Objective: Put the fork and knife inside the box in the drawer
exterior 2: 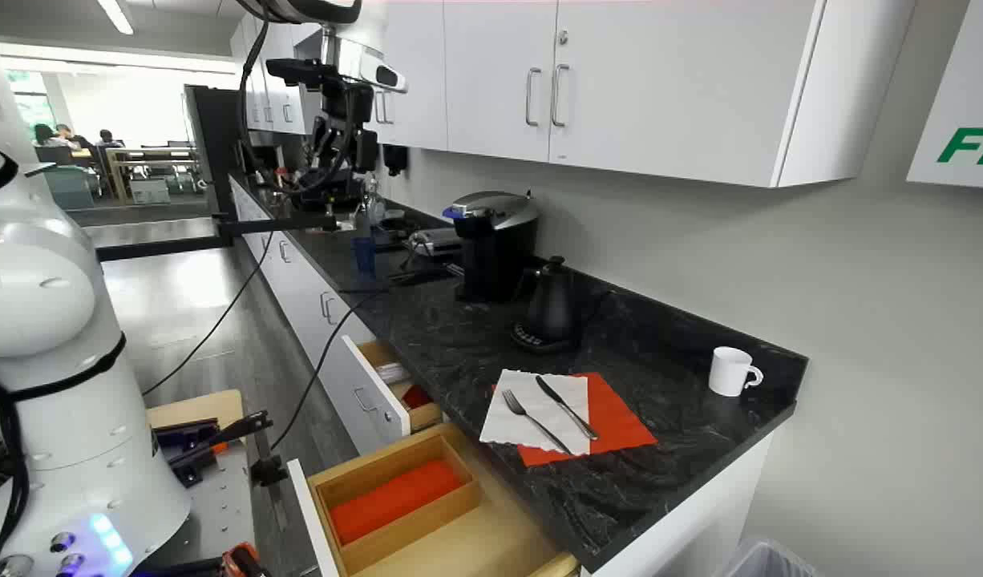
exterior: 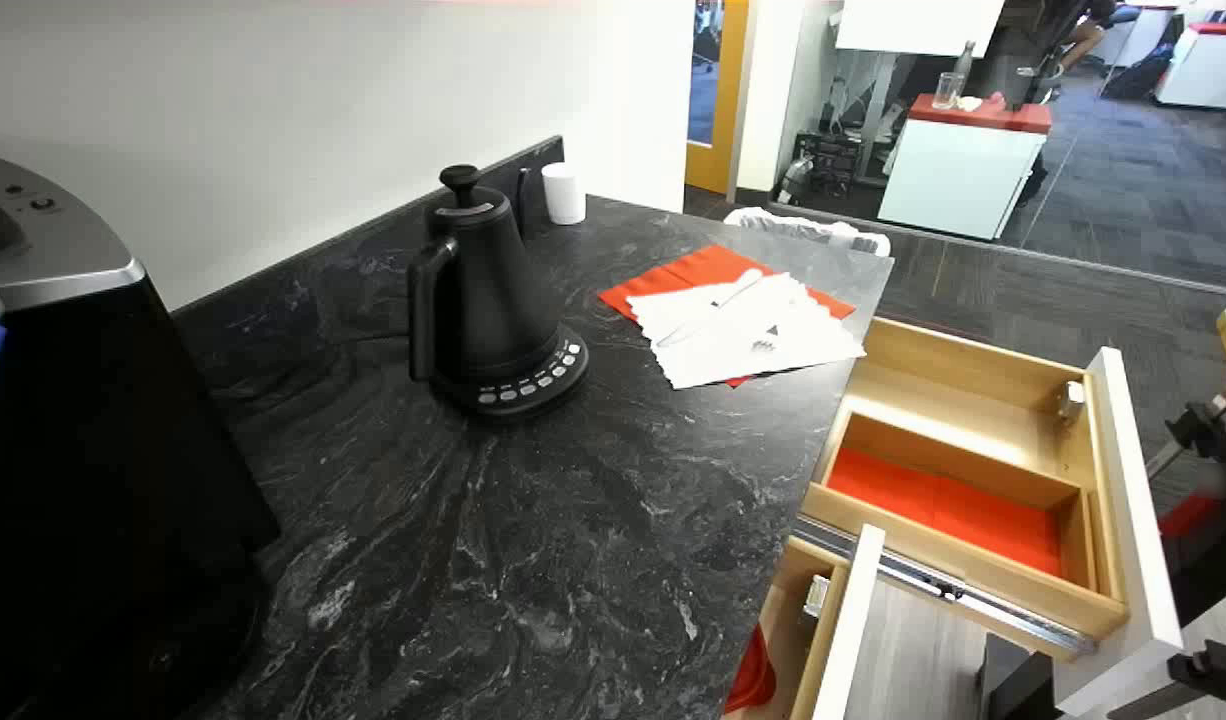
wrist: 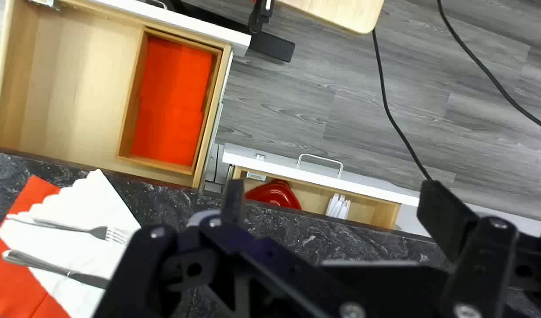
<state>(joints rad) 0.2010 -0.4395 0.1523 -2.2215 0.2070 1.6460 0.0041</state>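
Observation:
My gripper [wrist: 336, 210] stands open in the wrist view, its fingers wide apart with nothing between them. In an exterior view the arm holds it high up, well away from the cutlery. The fork [exterior 2: 526, 414] and the knife [exterior 2: 568, 410] lie side by side on a white paper sheet over a red one on the dark counter. At the wrist view's left edge, the fork [wrist: 67, 228] and knife [wrist: 54, 268] show, the knife's tip hidden behind the gripper. The pulled-out drawer [wrist: 80, 88] contains the box [wrist: 131, 97], whose red bottom shows bare.
A black kettle [exterior 2: 549, 308] and a coffee maker [exterior 2: 491, 248] stand along the counter, with a white mug [exterior 2: 730, 373] near its end. Beside the drawer, another drawer is partly open, with a red item [wrist: 275, 194] in it. Wall cabinets [exterior 2: 660, 80] overhang the counter.

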